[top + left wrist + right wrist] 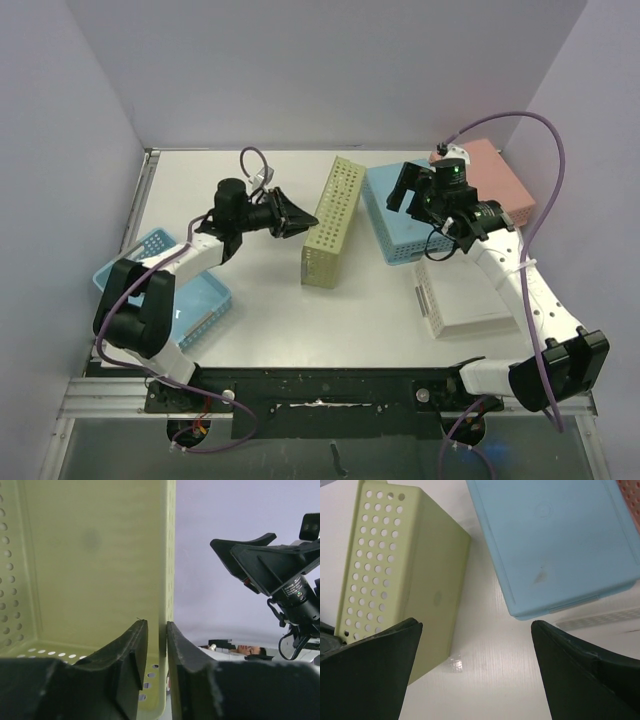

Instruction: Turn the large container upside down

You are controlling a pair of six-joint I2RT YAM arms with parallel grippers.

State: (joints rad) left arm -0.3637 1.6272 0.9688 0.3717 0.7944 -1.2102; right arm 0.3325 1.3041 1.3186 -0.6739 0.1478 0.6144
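Now, with the left gripper opening around the green container's side wall, get a firm pinch and roll it over steadily, the right gripper spread clear.

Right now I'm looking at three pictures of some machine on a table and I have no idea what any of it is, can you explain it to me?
It is a pair of robot arms bolted at the near edge of a white table. The overhead picture looks down from above and behind them. The other two come from small cameras on each wrist, so the dark shapes at the bottom are that arm's own fingers.

The left gripper is opening around one wall of a green basket that stands on its side; its wrist picture looks into the basket. The right gripper hangs open above a light blue upturned container. Also there: a pink container, a white one and a blue basket.
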